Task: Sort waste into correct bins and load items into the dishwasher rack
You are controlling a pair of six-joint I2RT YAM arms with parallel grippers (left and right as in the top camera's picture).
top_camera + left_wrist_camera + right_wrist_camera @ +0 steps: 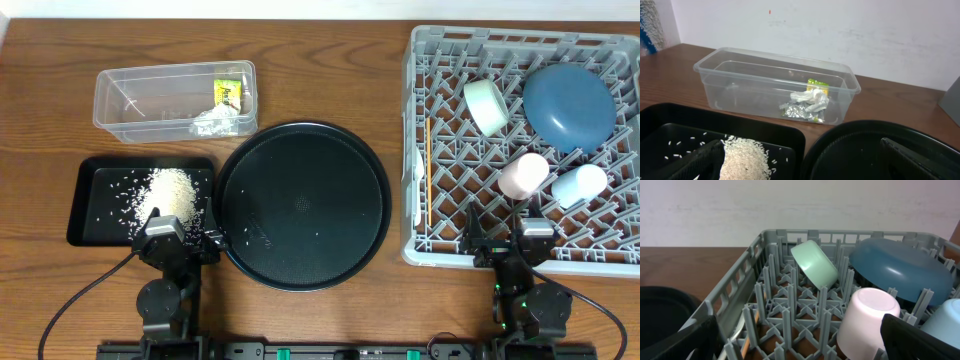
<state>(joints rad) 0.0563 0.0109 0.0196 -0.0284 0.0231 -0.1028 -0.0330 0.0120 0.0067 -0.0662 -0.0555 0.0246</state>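
Note:
Loose white rice (170, 192) (742, 157) is piled in the shallow black tray (90, 205). The clear tub (175, 100) (775, 82) holds the yellow-green wrapper (229, 95) (818, 85) and crumpled scraps (215, 122) (807, 102). In the grey rack (520, 37) (735, 287) are the mint bowl (487, 106) (814, 262), dark blue bowl (568, 106) (900, 272), pink cup (524, 175) (867, 320), pale blue cup (580, 185), chopstick (428, 170) and white spoon (416, 190). My left gripper (182, 232) (807, 165) stands open near the rice. My right gripper (503, 232) (800, 340) is open at the rack's near edge.
A large round black tray (303, 205) (865, 150) lies between the rectangular tray and the rack, with a few stray grains on it. Bare wooden table (330, 60) runs along the back. Black cables trail from both grippers towards the front edge.

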